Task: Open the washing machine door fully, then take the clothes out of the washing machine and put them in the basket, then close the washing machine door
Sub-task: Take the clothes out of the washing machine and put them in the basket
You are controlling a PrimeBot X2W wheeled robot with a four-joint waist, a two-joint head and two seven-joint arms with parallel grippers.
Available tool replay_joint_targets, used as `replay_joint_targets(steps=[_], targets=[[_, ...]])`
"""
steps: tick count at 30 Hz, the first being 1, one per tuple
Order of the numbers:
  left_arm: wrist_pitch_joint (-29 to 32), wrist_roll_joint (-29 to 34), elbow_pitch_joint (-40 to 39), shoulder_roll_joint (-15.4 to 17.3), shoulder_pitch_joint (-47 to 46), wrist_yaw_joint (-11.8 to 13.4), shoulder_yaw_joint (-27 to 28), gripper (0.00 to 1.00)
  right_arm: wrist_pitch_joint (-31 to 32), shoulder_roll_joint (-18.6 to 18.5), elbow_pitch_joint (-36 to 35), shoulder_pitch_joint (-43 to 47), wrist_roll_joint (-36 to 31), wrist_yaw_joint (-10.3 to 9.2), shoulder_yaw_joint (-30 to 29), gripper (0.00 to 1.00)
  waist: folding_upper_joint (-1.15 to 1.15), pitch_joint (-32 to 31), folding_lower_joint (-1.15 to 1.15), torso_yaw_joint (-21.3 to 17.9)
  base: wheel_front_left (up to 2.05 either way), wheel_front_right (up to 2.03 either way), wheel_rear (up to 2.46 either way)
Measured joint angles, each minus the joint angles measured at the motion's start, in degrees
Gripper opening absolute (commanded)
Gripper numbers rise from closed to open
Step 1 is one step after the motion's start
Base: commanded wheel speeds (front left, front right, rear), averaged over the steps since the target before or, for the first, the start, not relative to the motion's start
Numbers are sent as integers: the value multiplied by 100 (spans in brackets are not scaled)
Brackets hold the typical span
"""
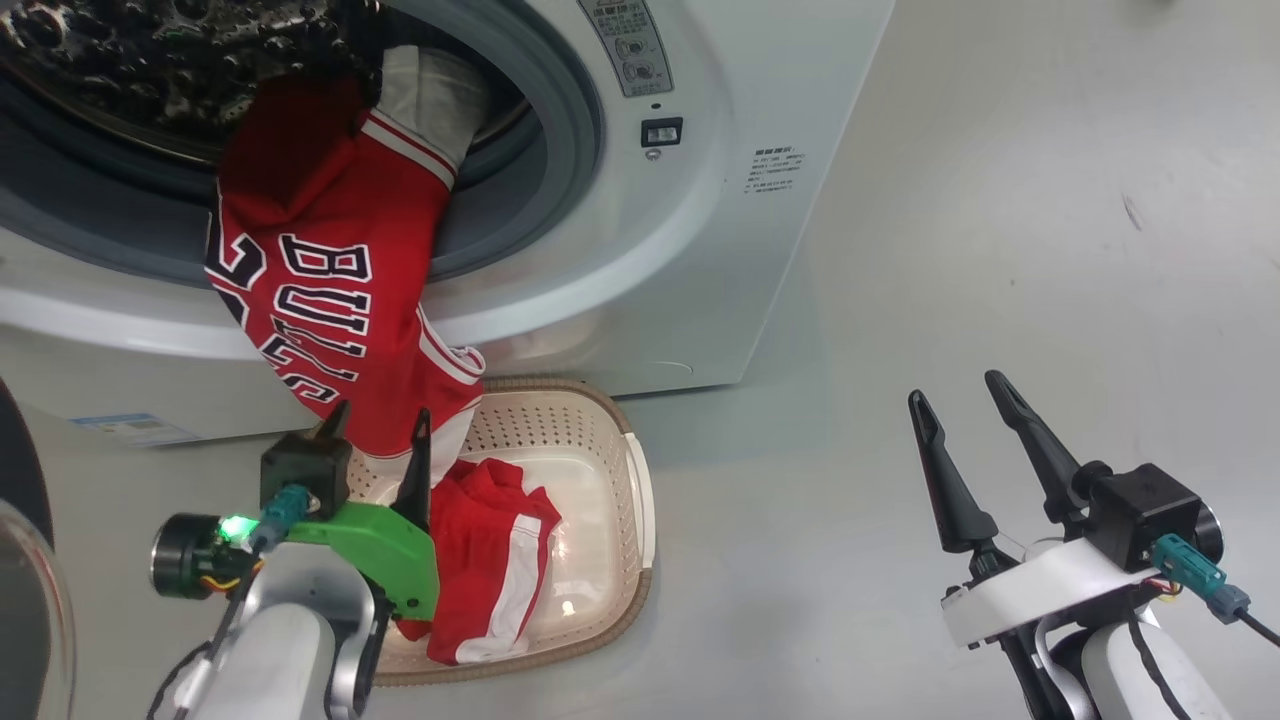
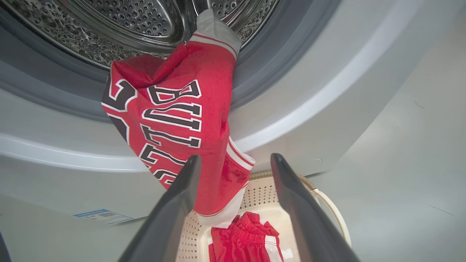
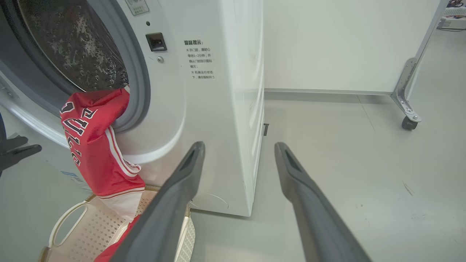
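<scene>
Confirm the washing machine door (image 1: 18, 460) swung clear at the left edge of the head view, with the drum (image 1: 150, 50) opening exposed. Treat the opening step as done.

Find the red shorts (image 1: 490, 560) lying in the basket (image 1: 640, 480), set on the floor (image 1: 1000, 200) against the front of the washing machine (image 1: 700, 250). Find the red jersey (image 1: 320, 300) half out of the drum, draped over the grey rubber ring (image 1: 575, 120) and hanging down the front panel, lower hem over the basket.

Read the jersey's long axis as vertical: top end inside the drum, bottom end free above the basket.

Verify the left gripper (image 1: 382, 412): spread wide, clamped on nothing. Find it directly before the jersey's lower part, pointing up along the cloth. In the left wrist view, see the hem hanging between the fingers (image 2: 171, 211), nearer the left one. Cannot tell whether touching.

Verify the right gripper (image 1: 953, 388): likewise spread wide and empty, well apart to the right over bare floor.

Assign the coming pull to the left arm, as the nearer. Probable next move: close on the hanging lower part, draw down and away from the ring until the top end slips free, then release over the basket. Allow for snagging on the ring. Defer door closing until the drum is checked, since the jersey hides part of its interior.
</scene>
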Motion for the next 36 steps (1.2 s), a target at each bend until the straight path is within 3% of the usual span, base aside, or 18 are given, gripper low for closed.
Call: replay_joint_targets(steps=[22, 23, 25, 36], targets=[[457, -347, 1717, 114, -1733, 115, 1006, 100, -202, 149, 181, -584, 87, 151, 44, 100, 0, 901, 0, -724, 0, 0, 0], [455, -346, 1790, 121, -1778, 135, 1025, 73, -203, 151, 192, -600, 113, 151, 37, 100, 0, 917, 0, -742, 0, 0, 0], [449, -312, 1918, 120, -1856, 158, 1029, 0, -209, 151, 224, -615, 122, 152, 34, 100, 0, 938, 0, -767, 0, 0, 0], [42, -335, 2326, -15, -1942, 159, 1084, 0, -328, 151, 423, -620, 130, 153, -27, 100, 0, 870, 0, -736, 0, 0, 0]])
